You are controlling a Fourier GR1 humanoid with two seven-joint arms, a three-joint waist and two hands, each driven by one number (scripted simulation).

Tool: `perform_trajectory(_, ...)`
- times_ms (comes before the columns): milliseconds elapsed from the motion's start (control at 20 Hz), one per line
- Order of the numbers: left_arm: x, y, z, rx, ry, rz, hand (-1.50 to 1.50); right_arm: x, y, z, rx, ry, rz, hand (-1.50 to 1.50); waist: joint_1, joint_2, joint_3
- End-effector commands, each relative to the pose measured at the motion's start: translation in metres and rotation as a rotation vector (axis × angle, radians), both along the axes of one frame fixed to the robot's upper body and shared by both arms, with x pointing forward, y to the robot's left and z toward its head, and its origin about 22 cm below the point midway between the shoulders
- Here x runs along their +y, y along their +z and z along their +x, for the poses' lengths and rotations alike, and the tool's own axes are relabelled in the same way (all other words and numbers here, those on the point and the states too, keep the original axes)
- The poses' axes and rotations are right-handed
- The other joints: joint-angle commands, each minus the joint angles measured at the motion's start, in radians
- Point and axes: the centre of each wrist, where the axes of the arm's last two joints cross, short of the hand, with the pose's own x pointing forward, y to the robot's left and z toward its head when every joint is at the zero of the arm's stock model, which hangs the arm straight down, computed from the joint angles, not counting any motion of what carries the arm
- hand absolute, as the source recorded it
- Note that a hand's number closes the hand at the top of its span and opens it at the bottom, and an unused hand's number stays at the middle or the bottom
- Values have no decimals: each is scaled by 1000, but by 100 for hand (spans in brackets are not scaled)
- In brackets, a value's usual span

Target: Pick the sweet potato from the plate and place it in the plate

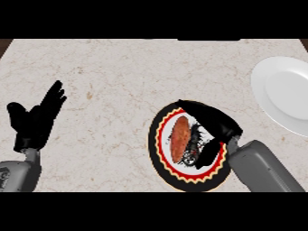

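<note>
On the patterned plate [161, 149], nearest, the sweet potato [179, 139] lies just left of the right robot hand [213, 124], whose curled fingers hang over it without clasping it. Far left of that plate, the left robot hand [33, 119] is held open above the tabletop [116, 72]. The white plate [293, 97] sits farther off, to the right.

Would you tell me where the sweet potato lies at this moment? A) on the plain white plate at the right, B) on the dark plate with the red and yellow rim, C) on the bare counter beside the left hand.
B: the sweet potato lies on the dark plate, beside the right hand; the white plate holds nothing.
</note>
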Motion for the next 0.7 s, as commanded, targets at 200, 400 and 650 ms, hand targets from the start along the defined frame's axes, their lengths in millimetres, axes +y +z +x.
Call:
perform_trajectory(200, 9, 8, 3, 3, -5, 0, 0, 22, -8, 15, 14, -1, -58, -150, 1, 0, 0)
perform_trajectory(400, 7, 10, 6, 14, 2, 3, 0, 33, -18, 5, -6, 18, -95, -150, 0, 0, 0)
perform_trajectory(650, -18, -3, 8, 15, -8, -11, 0, 34, -24, 20, 40, 106, -123, 150, 1, 1, 0)
